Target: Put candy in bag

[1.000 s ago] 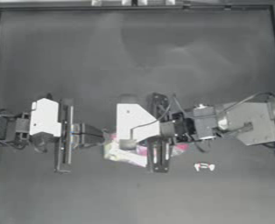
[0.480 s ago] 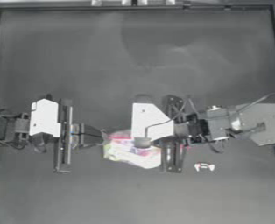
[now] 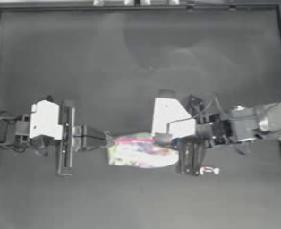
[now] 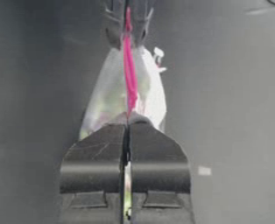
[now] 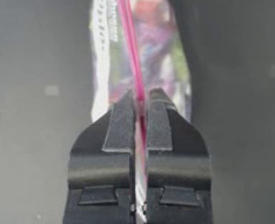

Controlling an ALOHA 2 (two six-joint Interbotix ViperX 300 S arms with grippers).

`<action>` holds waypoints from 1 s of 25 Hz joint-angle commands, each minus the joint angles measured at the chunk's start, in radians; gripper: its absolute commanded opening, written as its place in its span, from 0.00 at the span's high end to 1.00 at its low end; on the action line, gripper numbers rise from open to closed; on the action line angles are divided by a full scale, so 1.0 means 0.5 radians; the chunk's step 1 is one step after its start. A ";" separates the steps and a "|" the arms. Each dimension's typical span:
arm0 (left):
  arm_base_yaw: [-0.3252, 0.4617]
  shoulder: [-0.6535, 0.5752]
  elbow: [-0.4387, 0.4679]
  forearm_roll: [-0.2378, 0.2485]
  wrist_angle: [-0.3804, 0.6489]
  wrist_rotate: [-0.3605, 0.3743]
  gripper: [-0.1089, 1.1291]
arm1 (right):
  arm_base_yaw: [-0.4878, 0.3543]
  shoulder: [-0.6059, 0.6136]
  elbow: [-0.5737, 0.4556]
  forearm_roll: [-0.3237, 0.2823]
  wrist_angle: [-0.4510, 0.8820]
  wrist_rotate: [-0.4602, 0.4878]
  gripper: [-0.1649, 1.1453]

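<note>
Two grippers now have the bag [image 3: 140,153] by its pink strip [image 3: 134,140], one at each end. The left gripper [image 3: 106,141] is clamped on the strip's left end, arm reaching in from the table's [image 3: 137,67] left edge, just as it was a second ago. The right gripper [image 3: 180,144] is what changed: a second ago it sat over the bag's middle, and it has since slid toward the right edge to pinch the strip's other end. Its wrist view shows the jaws together with the pink strip between them.

The candy [image 3: 209,170] lies on the bare table, just beside the bag's right end and toward the near edge, untouched. My guess is the bag is being steadied or stretched for opening; nothing has gone in yet.
</note>
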 commanded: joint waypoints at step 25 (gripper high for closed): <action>-0.006 -0.067 0.037 -0.012 0.006 -0.006 0.84 | 0.049 -0.322 0.353 -0.046 -0.006 0.304 0.80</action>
